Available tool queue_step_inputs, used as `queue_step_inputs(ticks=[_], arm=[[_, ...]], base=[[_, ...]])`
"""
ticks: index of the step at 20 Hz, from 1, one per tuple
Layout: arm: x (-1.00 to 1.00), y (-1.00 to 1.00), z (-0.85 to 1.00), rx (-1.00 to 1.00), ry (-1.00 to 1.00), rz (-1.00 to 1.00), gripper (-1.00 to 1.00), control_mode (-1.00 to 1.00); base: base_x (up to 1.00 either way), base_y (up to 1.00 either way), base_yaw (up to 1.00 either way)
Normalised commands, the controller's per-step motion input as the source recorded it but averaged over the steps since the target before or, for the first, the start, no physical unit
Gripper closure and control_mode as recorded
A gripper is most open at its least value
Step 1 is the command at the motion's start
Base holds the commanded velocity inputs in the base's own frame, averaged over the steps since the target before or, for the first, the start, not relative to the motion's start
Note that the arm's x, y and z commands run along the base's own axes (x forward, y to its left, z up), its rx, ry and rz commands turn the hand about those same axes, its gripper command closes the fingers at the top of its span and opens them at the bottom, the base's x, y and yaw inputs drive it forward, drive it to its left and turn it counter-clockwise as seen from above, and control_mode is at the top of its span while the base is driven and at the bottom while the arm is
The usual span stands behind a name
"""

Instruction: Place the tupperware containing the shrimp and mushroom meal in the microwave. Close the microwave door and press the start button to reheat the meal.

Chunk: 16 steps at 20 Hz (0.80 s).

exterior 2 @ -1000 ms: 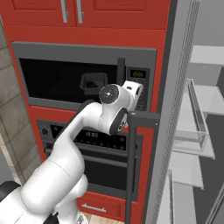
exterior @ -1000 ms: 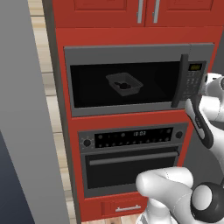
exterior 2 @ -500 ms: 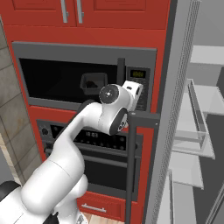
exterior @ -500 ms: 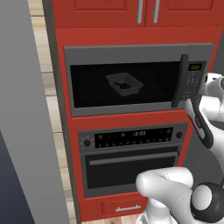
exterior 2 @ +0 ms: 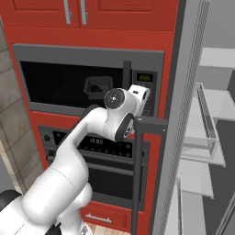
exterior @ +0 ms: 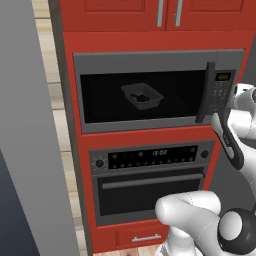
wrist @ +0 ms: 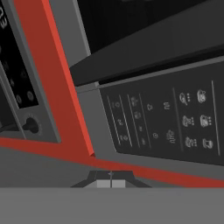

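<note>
Claw (wrist: 111, 180) closed, empty, tips together just before keypad panel (wrist: 166, 120) of microwave (exterior: 155, 87). Tupperware (exterior: 142, 95) with dark food sits inside, behind shut microwave door (exterior: 142, 95), near cavity centre. Oven (exterior: 150, 185) directly below, red cabinetry (exterior: 150, 40) around.

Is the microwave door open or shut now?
Shut: the microwave door lies flush with the keypad panel, the tupperware visible behind its glass.

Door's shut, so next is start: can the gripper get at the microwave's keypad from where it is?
Probably yes. The gripper, jaws shut, sits right at the lower edge of the keypad on the microwave, with nothing between them.
</note>
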Motion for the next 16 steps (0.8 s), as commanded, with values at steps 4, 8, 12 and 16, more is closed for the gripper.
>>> queue_step_inputs(ticks=[4, 8, 12, 16], arm=[[0.00, 0.00, 0.00, 0.00, 0.00, 0.00, 1.00, -1.00], [0.01, 0.00, 0.00, 0.00, 0.00, 0.00, 1.00, -1.00], [0.05, 0.00, 0.00, 0.00, 0.00, 0.00, 1.00, -1.00], [0.11, 0.00, 0.00, 0.00, 0.00, 0.00, 1.00, -1.00]], base=[[0.00, 0.00, 0.00], [0.00, 0.00, 0.00], [0.00, 0.00, 0.00], [0.00, 0.00, 0.00]])
